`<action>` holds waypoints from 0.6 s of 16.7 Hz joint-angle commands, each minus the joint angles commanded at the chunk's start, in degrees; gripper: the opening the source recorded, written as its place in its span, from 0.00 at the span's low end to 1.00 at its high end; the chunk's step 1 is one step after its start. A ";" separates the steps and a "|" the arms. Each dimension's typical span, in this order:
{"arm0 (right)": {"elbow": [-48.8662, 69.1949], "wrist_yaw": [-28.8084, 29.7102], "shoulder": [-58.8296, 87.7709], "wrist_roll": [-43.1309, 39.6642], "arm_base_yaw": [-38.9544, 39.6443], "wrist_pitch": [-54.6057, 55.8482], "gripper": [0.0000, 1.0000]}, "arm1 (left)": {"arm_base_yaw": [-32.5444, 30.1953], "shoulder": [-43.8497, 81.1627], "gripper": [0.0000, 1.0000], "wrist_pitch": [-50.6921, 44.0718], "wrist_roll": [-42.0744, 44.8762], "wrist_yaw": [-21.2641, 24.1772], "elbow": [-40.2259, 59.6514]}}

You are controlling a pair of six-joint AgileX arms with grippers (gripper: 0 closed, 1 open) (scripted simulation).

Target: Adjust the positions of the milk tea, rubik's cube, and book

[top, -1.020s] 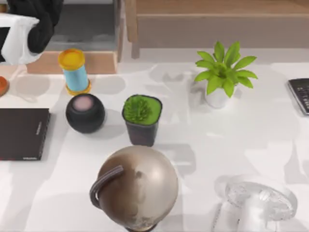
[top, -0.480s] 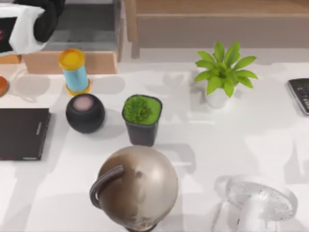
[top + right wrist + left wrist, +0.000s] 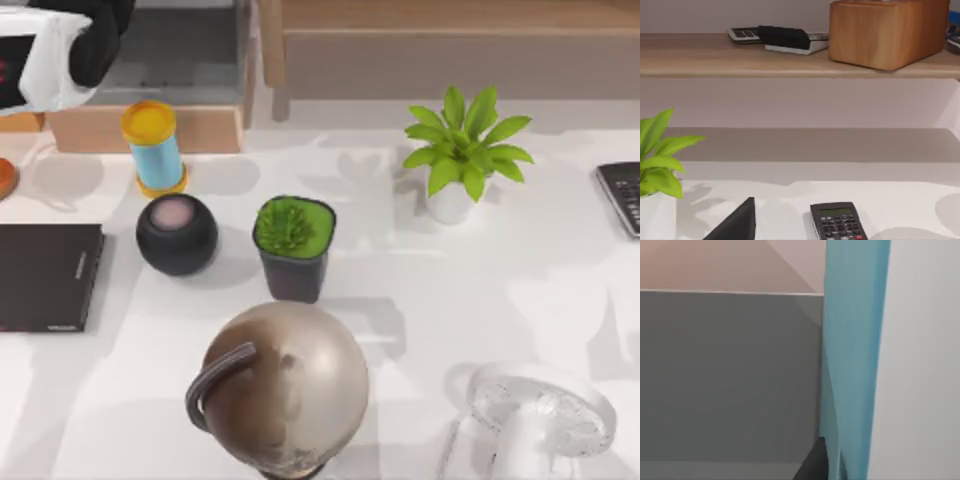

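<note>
Milk tea (image 3: 154, 147), light blue cylinder cup with rounded yellow-orange lid, upright at ten o'clock in the top view, just at twelve o'clock of black round speaker (image 3: 177, 234); thin flat black book (image 3: 46, 276) at nine. Left arm at far eleven o'clock corner, fingers' state impossible to tell. Left wrist view: teal-blue cover of thick hardback book (image 3: 854, 360) close up, beside grey wall. Right wrist view: black keypad calculator (image 3: 837, 221) on white table (image 3: 900, 210), green leafy plant (image 3: 660, 155) nearby; right gripper's state likewise untellable.
</note>
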 joint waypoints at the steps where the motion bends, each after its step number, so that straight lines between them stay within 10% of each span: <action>1: 0.00 0.00 0.00 0.00 0.00 0.00 1.00 | 0.00 0.00 0.32 0.00 0.00 0.00 0.00; 5: 0.00 0.00 0.00 0.00 0.00 0.00 1.00 | 0.00 0.00 0.02 0.00 0.00 0.00 0.00; 10: 0.00 0.00 0.00 0.00 0.00 0.00 1.00 | 0.00 0.00 0.00 0.00 0.00 0.00 0.00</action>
